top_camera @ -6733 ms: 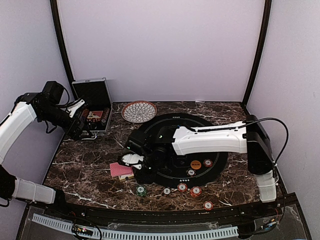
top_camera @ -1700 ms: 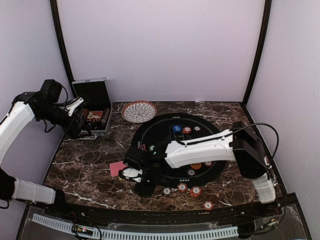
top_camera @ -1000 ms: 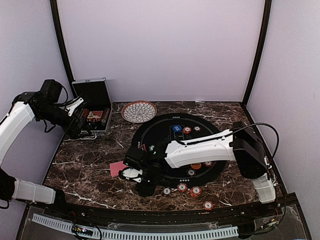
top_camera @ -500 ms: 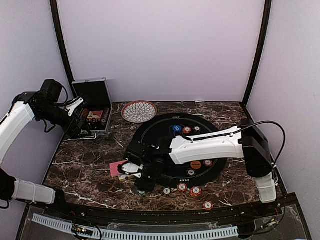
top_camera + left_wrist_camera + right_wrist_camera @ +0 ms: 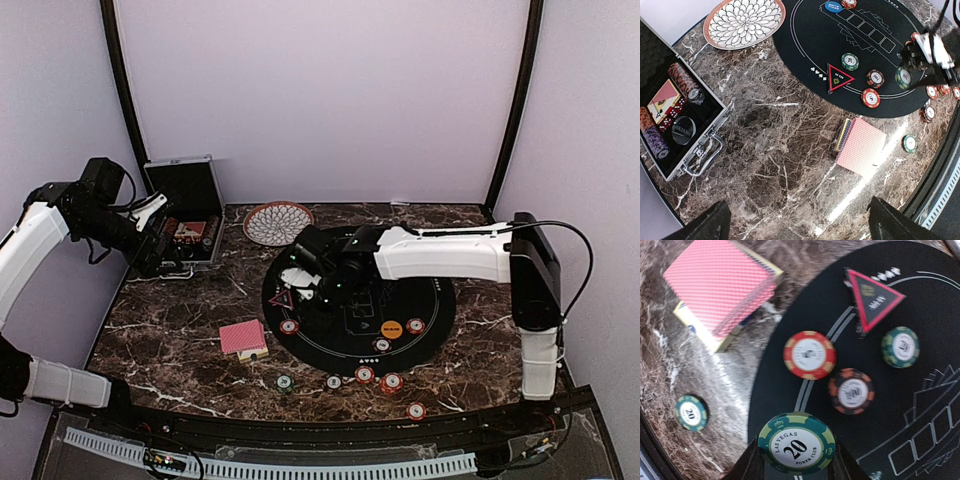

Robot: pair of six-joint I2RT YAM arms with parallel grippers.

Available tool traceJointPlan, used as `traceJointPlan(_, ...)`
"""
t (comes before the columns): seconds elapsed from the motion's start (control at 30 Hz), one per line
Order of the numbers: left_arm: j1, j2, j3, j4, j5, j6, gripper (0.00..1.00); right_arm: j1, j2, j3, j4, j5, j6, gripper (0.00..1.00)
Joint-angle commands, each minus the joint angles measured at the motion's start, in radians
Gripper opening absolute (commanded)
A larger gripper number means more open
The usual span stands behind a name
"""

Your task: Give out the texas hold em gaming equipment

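Currently:
- Right gripper [image 5: 796, 466]: jaws clenched on the rim of a green chip [image 5: 796, 442]. The printed face is turned to the wrist camera, and the chip is held above the left edge of the mat [image 5: 920, 440].
- Triangle [image 5: 871, 300]: flat on the mat, with one corner aimed at the orange-black chip [image 5: 851, 391]. A red chip [image 5: 809, 354] lies just beside that one.
- Deck [image 5: 860, 145]: red backs up, on the table [image 5: 770, 165] just off the mat. Its long axis is slanted, with a short end facing the triangle.
- Left gripper [image 5: 800, 225]: jaws spread wide and holding nothing, raised near the case [image 5: 700, 150].
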Motion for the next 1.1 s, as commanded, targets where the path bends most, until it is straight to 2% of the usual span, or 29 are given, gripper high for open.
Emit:
traceJointPlan(0.0, -0.005, -0.002, 0.019, -0.029, 0.009, 0.017, 0.99, -0.096, -0.08, -0.025, 0.027, 0.037, 0.048, 0.12)
traceJointPlan(0.17, -0.005, 0.001, 0.014, -0.023, 0.014, 0.016, 0.99, -0.234, -0.079, -0.029, 0.024, 0.083, 0.1, 0.12)
traceJointPlan(0.4, -0.004, 0.001, 0.009, -0.017, 0.012, 0.017, 0.99, -0.367, -0.023, -0.012, 0.013, 0.123, 0.15, 0.11)
traceJointPlan(1.07, -0.005, 0.025, 0.006, 0.0, 0.022, 0.021, 0.99, -0.636, -0.003, -0.137, 0.115, 0.154, 0.251, 0.1)
